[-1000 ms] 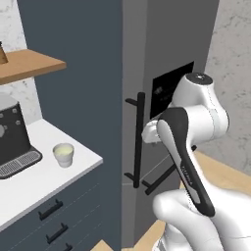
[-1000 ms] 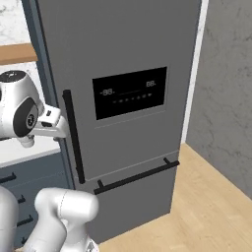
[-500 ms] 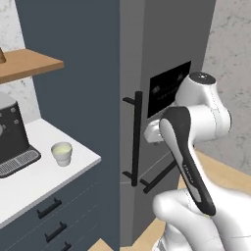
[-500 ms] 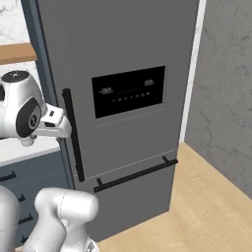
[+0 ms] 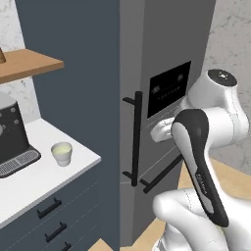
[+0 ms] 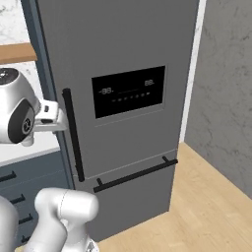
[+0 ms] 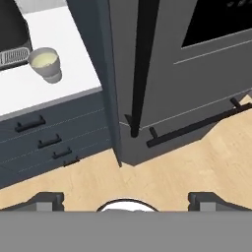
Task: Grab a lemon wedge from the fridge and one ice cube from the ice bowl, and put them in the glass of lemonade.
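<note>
The white arm's wide-open gripper (image 7: 126, 199) has drawn back from the black vertical bar handle (image 5: 137, 138) of the shut tall dark grey fridge (image 6: 123, 49), the small whitish tumbler of lemonade (image 5: 62, 153) standing on the white counter (image 5: 34, 174) beside it.

fridge (image 6: 128, 59) display panel (image 6: 129, 91), digits too blurred to read

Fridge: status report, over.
Hand open, empty, near the handle, not on it. Fridge door shut, wedge not retrieved. Glass waits on the counter. Nothing between hand and handle.
</note>
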